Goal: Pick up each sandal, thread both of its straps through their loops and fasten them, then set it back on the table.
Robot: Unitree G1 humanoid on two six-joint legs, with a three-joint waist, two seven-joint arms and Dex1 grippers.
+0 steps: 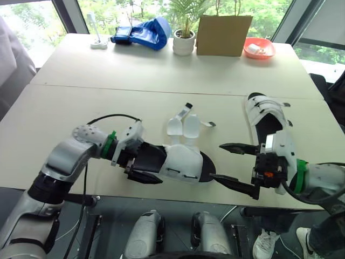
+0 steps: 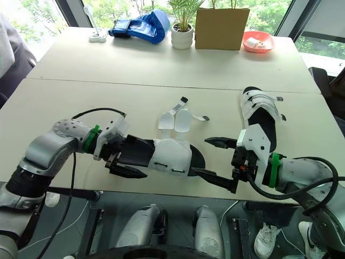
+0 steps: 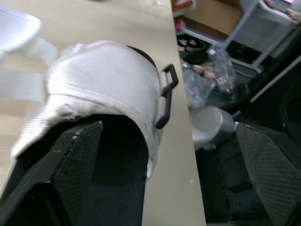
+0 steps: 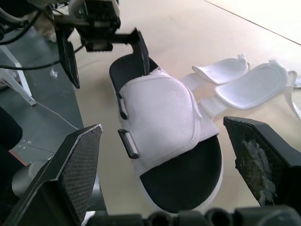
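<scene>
A white sandal (image 1: 183,161) with a black sole lies along the table's front edge. Its two straps (image 1: 183,127) are spread loose on the table behind it, out of the black loops (image 4: 127,141) on its near side. My left gripper (image 1: 153,168) is open at the heel: one finger (image 4: 139,47) rests over the footbed, the other hangs past the table edge. Open wide, my right gripper (image 1: 221,162) faces the toe without touching it. A second sandal (image 1: 267,116) lies to the right with its straps across its upper.
At the table's far side stand a potted plant (image 1: 184,40), a cardboard box (image 1: 223,35), an orange bowl (image 1: 259,48) and a blue boxing glove. The table's front edge (image 1: 108,191) runs just below both grippers. A person's shoes (image 1: 264,243) show on the floor.
</scene>
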